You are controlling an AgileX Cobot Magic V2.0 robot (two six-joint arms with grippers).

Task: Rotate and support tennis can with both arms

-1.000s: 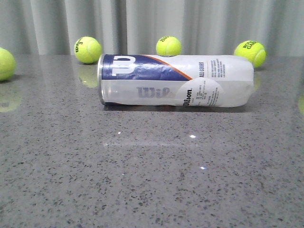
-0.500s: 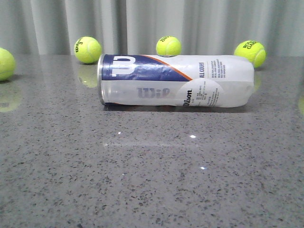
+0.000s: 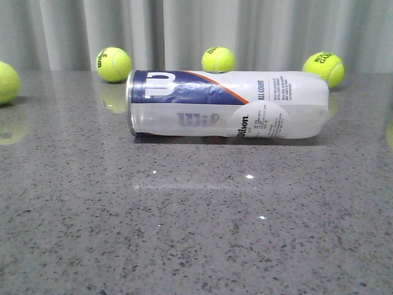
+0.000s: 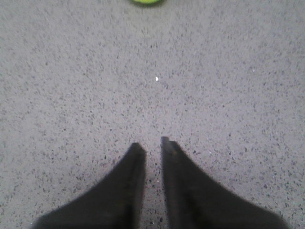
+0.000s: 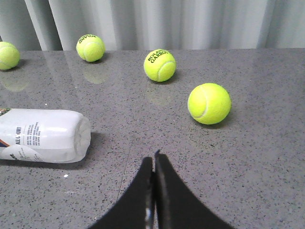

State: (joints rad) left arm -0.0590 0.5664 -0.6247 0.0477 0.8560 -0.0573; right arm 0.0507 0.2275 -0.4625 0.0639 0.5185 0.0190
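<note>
The tennis can (image 3: pixel 227 104) lies on its side on the grey speckled table (image 3: pixel 196 233), metal rim to the left, navy band with white W on top, round white label facing the camera. Neither gripper shows in the front view. In the right wrist view the can's white closed end (image 5: pixel 43 135) lies apart from my right gripper (image 5: pixel 153 157), whose black fingers are pressed together and empty. My left gripper (image 4: pixel 150 143) hangs over bare table, its fingers a narrow gap apart with nothing between them; the can is out of that view.
Several yellow-green tennis balls sit around: three behind the can (image 3: pixel 113 64) (image 3: pixel 218 59) (image 3: pixel 323 67) and one at the far left (image 3: pixel 6 82). In the right wrist view four balls lie ahead of the fingers. Grey curtains hang behind the table.
</note>
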